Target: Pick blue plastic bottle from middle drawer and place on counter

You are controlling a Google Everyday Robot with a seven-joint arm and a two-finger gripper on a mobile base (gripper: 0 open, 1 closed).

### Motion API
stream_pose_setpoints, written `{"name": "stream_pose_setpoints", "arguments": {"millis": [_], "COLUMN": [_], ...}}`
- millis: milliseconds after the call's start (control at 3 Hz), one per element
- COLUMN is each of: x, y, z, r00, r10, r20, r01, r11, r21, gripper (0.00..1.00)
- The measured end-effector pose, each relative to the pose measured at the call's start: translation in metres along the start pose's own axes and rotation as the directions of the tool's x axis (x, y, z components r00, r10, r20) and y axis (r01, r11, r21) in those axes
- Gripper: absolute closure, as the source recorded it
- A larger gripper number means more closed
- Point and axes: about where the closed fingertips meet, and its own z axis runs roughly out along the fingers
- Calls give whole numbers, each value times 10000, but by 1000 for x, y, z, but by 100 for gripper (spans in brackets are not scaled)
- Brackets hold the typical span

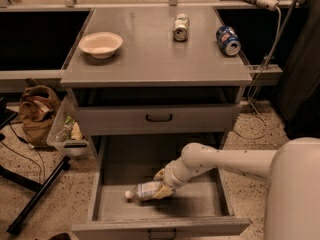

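Lying on its side on the flat floor of the wide grey metal middle drawer (107, 206), which is pulled out at the foot of the cabinet: small clear blue plastic bottle (144, 191) with pale label, white cap pointing left, body in the front half of the tray. Pressed against the bottle's right-hand base end: two-finger gripper (162, 185) with yellowish tips, carried on a white cylindrical robot arm (225, 159) reaching in from the right. The gripper is closing on the bottle. Above, shallower grey upper drawer (200, 119) with black handle, partly pulled out. Topping the cabinet, smooth flat grey counter (150, 59), bearing a shallow cream round bowl (100, 44) at left, a silver soda can (180, 27) on its side near the back, and a blue soda can (228, 40) on its side at the right edge. Left of the cabinet on speckled floor: crumpled brown bag (37, 109) and clear plastic bin (67, 133).
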Motion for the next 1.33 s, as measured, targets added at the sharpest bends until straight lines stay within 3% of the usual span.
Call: {"name": "stream_pose_setpoints", "arguments": {"millis": [333,1333], "x": [-33,-148], "y": [-12,-37], "z": [-53,-254], "r00": [10000,9979], "r10": [-21,-569], "r20": [-61,-321], "r01": [23,609], "r11": [9998,9880], "r21": [222,1421], "gripper": [100,100]}}
